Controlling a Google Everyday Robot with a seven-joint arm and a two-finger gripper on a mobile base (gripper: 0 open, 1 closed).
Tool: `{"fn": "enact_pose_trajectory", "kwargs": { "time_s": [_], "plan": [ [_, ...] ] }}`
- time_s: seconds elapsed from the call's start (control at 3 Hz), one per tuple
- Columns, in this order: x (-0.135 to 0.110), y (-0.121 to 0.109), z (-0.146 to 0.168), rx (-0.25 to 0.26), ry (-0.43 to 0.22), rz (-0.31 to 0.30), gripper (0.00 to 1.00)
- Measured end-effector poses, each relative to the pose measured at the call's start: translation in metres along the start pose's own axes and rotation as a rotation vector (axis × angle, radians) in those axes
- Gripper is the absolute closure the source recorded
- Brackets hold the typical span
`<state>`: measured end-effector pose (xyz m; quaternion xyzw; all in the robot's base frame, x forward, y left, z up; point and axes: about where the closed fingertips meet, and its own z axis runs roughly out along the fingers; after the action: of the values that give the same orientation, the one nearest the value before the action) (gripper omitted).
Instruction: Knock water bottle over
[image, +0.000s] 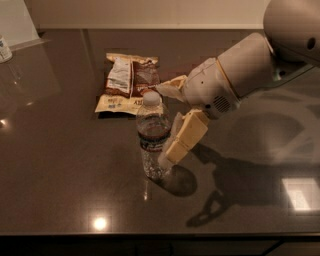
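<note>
The water bottle stands upright near the middle of the dark counter. It is clear and ribbed, with a white cap and a dark label band. My gripper reaches in from the right on a white arm. Its jaws are open, one cream finger low against the bottle's right side, the other finger higher, behind the cap. The near finger touches or almost touches the bottle's body.
A brown and white snack bag lies flat behind the bottle. A small container stands at the far left edge by a white panel. The counter's front edge runs along the bottom of the view.
</note>
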<state>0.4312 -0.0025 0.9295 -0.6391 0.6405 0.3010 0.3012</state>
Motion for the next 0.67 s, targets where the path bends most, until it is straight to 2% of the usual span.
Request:
{"fn": "enact_pose_trajectory", "kwargs": {
  "time_s": [0.33,0.67],
  "plan": [
    [-0.0038,0.0059,0.0094,-0.027,-0.030,-0.011,0.00],
    [-0.0075,0.0082,0.0146,-0.047,-0.055,-0.023,0.18]
  ]
}}
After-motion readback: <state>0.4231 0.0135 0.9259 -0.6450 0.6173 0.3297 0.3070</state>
